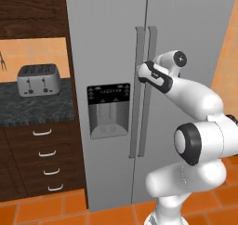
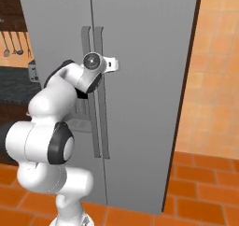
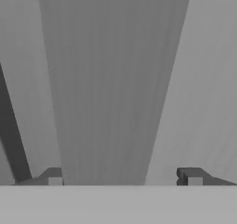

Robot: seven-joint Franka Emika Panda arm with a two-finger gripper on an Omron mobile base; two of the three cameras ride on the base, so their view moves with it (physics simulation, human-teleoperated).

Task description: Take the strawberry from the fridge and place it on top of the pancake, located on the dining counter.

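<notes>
Early going: fridge (image 1: 111, 56) doors both closed, strawberry presumably inside, unseen. Claw (image 3: 124, 177) spread astride the right door's handle (image 3: 111, 89), at twelve o'clock from its tips. Opening, fetching and placing all remain.

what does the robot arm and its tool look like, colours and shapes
The arm is built of glossy white rounded segments with dark, nearly black bands at the joints. A round white disc ringed in black caps the big elbow joint, and a smaller grey disc with a screw-like mark caps the wrist. The tool has two small dark grey blocky fingertips. No loose cables or lettering are visible.
</notes>
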